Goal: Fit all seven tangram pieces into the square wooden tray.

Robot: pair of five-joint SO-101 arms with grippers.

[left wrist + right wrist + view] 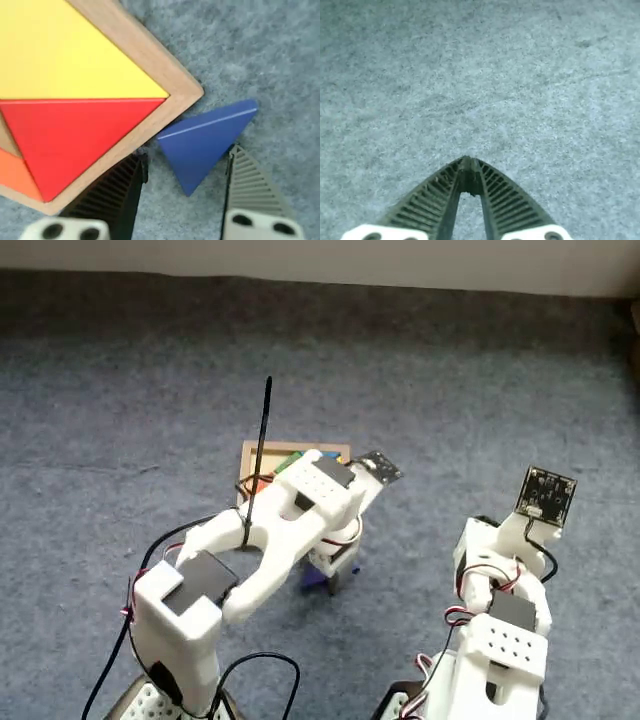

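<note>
Fingers (122, 192) of the left gripper (187, 152) are spread wide, one dark and one pale, and nothing is clamped between them. One blue wooden triangle (200, 142) lies flat on the grey carpet (260, 55) in the gap between them. The pale fingertip is just beside one of its edges and the dark finger is a little apart from it. One corner of this triangle lies right against the outer rim of the single square wooden tray (150, 55).

Three pieces can be counted in the tray corner: one large yellow triangle (65, 55), one large red triangle (70, 137) touching it edge to edge, and one orange piece (15, 172) at the red one's far side.

From above, the tray is at 12 o'clock of the blue triangle, largely under the white left arm (290, 525). The second arm, the right arm (500, 630), stands at 4 o'clock of the tray, well apart from it.

Both fingers (435, 200) of the right gripper (468, 161) meet at their tips, fully closed on nothing, over bare carpet.
</note>
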